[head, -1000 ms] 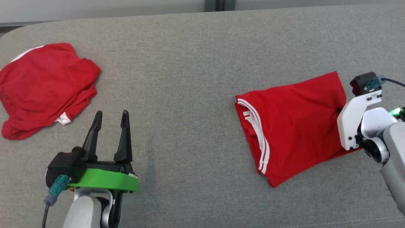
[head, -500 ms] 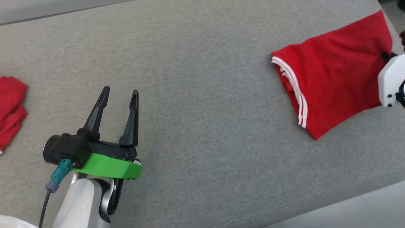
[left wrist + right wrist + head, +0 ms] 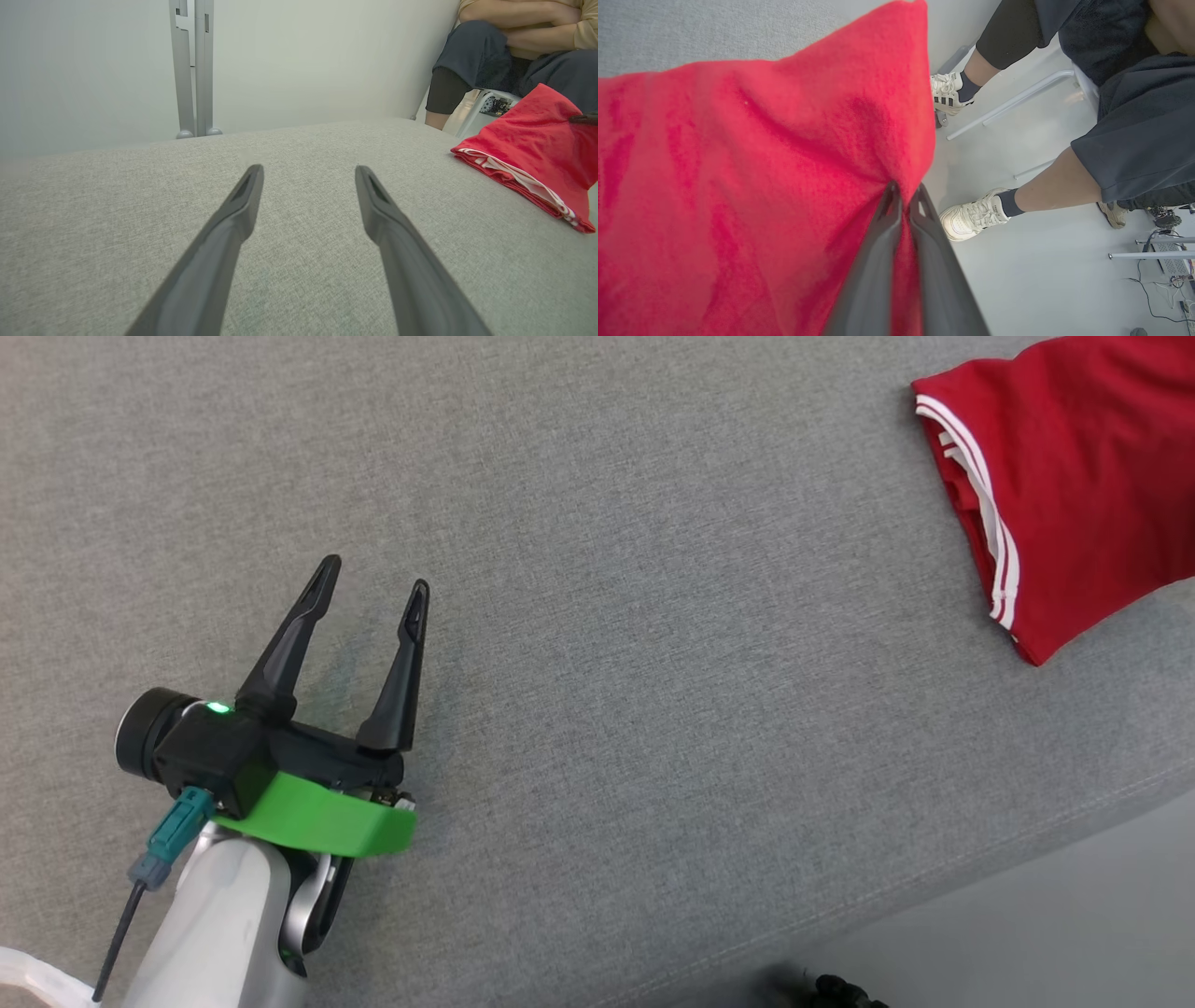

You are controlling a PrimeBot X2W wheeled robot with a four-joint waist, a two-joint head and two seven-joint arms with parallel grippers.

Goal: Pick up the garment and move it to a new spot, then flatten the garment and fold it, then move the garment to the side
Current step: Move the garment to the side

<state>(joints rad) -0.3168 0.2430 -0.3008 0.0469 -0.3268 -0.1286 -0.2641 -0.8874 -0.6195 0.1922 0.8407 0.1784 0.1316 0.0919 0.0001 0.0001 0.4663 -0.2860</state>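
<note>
The robot's right end effector (image 3: pixel 906 189) is clamped narrow on a pinch of the folded red garment (image 3: pixel 1083 476), which lies at the far right of the grey upholstered surface (image 3: pixel 653 616), its white-striped hems stacked and facing the middle; the gripped corner is lifted near the surface's edge, with the pale floor (image 3: pixel 1017 280) beyond it; the left end effector (image 3: pixel 373 574) hovers wide apart and empty over bare upholstery, well apart from the cloth; a seated person (image 3: pixel 514 51) in dark shorts and white trainers (image 3: pixel 971 217) sits just past that end of the surface; judging by the neat, layered shape, the flattening and folding look done and the work appears to be in its last stage, carrying the garment to the side; what seems left is to settle the cloth flat at its place, let go of the corner and draw the right arm clear without dragging the fold open
</note>
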